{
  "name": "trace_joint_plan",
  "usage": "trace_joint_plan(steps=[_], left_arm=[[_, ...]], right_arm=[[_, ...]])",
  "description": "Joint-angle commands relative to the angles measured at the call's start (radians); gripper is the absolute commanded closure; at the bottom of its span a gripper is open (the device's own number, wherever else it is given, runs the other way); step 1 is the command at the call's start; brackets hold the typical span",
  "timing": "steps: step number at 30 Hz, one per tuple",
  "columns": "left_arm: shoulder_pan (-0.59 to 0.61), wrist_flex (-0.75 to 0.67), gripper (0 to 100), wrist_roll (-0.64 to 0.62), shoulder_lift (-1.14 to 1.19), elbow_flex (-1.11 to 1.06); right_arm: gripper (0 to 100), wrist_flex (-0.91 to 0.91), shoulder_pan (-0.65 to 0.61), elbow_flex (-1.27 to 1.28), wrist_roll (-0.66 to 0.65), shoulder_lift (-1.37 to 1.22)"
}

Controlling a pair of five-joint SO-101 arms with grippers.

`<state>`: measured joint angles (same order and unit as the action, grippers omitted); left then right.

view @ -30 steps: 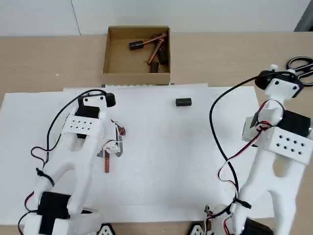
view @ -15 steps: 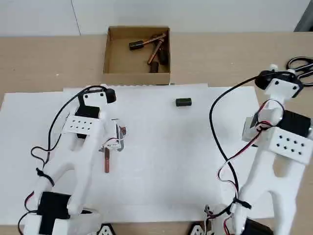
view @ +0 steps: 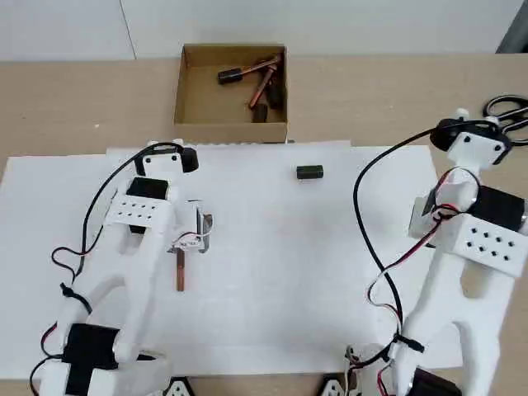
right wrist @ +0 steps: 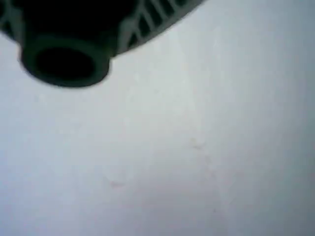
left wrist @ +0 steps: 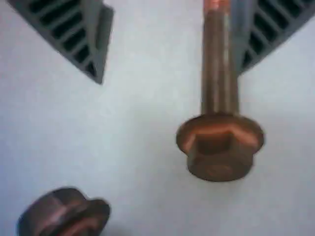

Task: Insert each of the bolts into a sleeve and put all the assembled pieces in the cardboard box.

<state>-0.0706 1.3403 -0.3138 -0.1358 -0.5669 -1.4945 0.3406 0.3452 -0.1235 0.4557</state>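
Left gripper (left wrist: 170,73) hangs low, jaws apart; right arm (view: 474,239) stretched forward.

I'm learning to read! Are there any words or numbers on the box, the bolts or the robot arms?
None can be read. The cardboard box is plain brown; the bolt head, the black sleeve, the white sheet and the white arms show no letters, numbers or signs.

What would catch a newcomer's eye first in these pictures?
A copper bolt lies on the white sheet inside the open left gripper, a second bolt head nearby. A lone black sleeve sits farther up the sheet, and the cardboard box beyond holds assembled pieces.
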Motion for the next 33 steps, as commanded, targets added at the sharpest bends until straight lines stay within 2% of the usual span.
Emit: trace_joint_plan(steps=[1,10,20,23,27,33], left_arm=[[0.037,-0.043,83,0.006,-0.005,0.035],[0.054,-0.06,83,0.034,0.003,0.03],[0.052,-0.063,84,0.032,0.18,0.087],[0.052,-0.063,88,0.023,0.207,0.11],[0.038,-0.064,99,0.023,0.247,0.111],[-0.009,-0.057,100,0.005,0.279,0.114]], right_arm=[[99.1,0.007,0.012,-0.006,0.009,0.035],[99.1,0.008,0.012,-0.006,0.009,0.035],[99.1,0.01,0.012,-0.005,0.009,0.033],[99.1,0.012,0.012,-0.005,0.008,0.033],[99.1,0.013,0.012,-0.005,0.008,0.033],[99.2,0.013,0.01,-0.008,-0.031,0.042]])
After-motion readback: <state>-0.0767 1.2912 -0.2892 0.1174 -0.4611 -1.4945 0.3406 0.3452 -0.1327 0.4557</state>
